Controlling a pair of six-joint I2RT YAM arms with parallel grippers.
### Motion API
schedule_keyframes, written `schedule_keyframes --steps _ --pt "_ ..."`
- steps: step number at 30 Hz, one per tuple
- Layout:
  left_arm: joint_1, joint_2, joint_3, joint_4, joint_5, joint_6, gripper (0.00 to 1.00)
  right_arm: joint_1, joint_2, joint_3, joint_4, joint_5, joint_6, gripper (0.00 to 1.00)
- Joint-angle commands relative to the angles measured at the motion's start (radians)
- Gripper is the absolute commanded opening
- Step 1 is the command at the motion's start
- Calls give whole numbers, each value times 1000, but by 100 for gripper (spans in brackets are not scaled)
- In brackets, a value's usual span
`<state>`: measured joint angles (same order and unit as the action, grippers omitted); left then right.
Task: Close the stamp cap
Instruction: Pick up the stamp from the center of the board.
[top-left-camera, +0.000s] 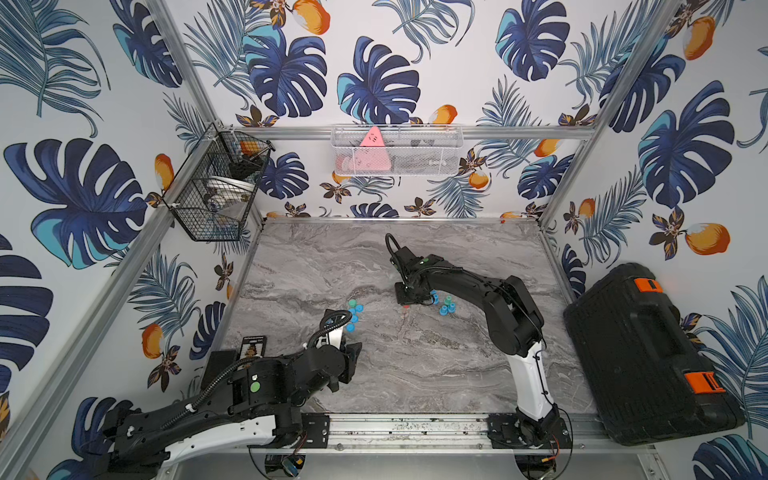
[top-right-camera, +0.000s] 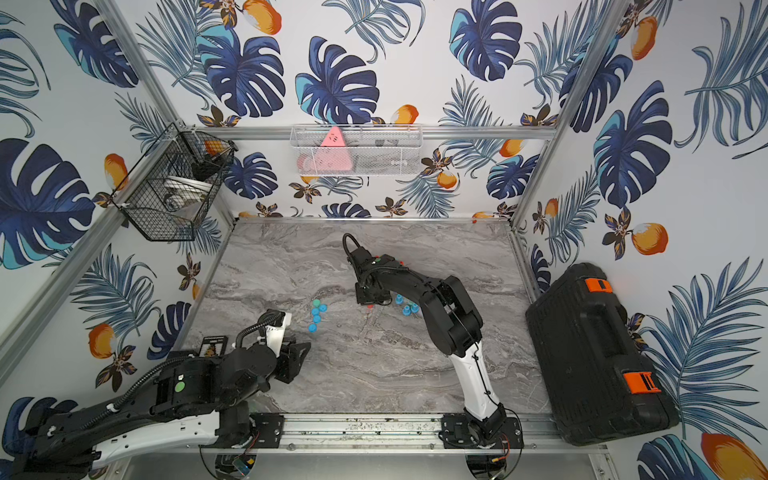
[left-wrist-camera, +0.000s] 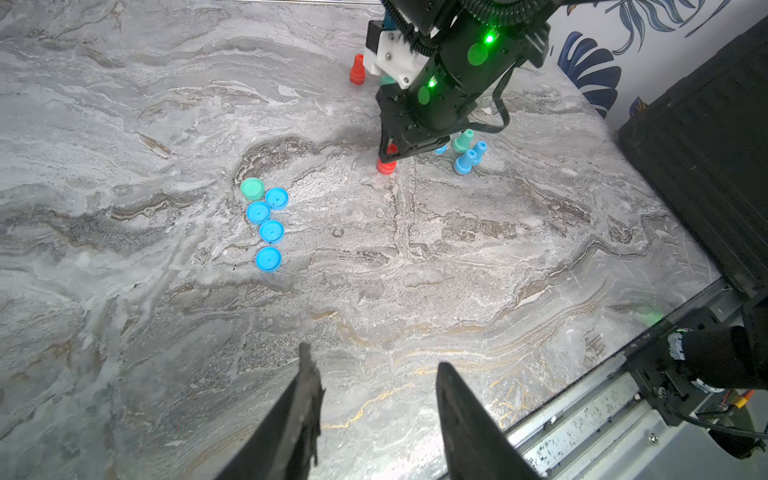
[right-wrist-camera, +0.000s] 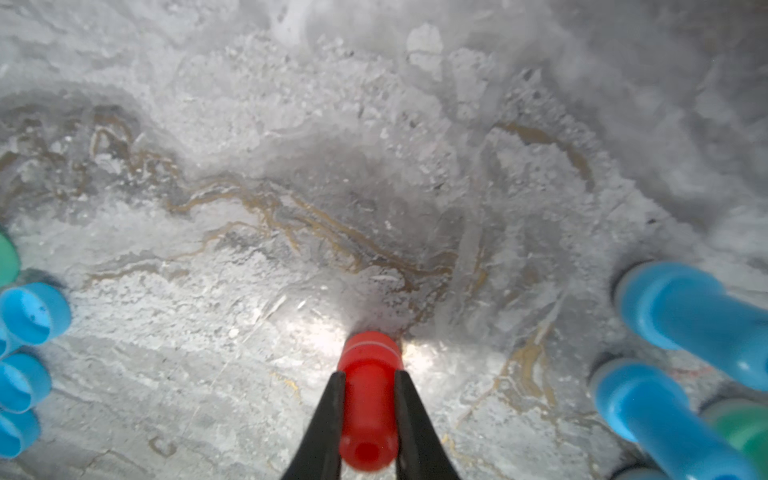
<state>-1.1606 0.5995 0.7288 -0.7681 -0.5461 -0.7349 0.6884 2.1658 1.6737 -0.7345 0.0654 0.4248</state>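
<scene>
My right gripper is shut on a red stamp, which stands upright on the marble table, near its middle, with its wide end down. A pale seam rings that lower end; I cannot tell whether a cap sits there. The stamp also shows under the right gripper in the left wrist view, and in both top views. Loose blue caps and a green cap lie to its left. My left gripper hangs open and empty over the front left of the table.
Blue stamps and a green stamp stand just right of the held one. Another red stamp stands behind the right arm. A black case fills the right side. A metal rail runs along the front edge.
</scene>
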Motion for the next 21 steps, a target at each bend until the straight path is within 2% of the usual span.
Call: schedule_keyframes --steps 1,8,21 --pt "1 -13 9 -28 -9 -30 50 -19 2 -18 -65 0 -21 19" --pt "0 32 15 -3 -11 11 50 -80 21 36 -93 -12 -68 19" --pt "1 55 -27 63 -13 71 51 -125 134 306 -216 0 -109 19"
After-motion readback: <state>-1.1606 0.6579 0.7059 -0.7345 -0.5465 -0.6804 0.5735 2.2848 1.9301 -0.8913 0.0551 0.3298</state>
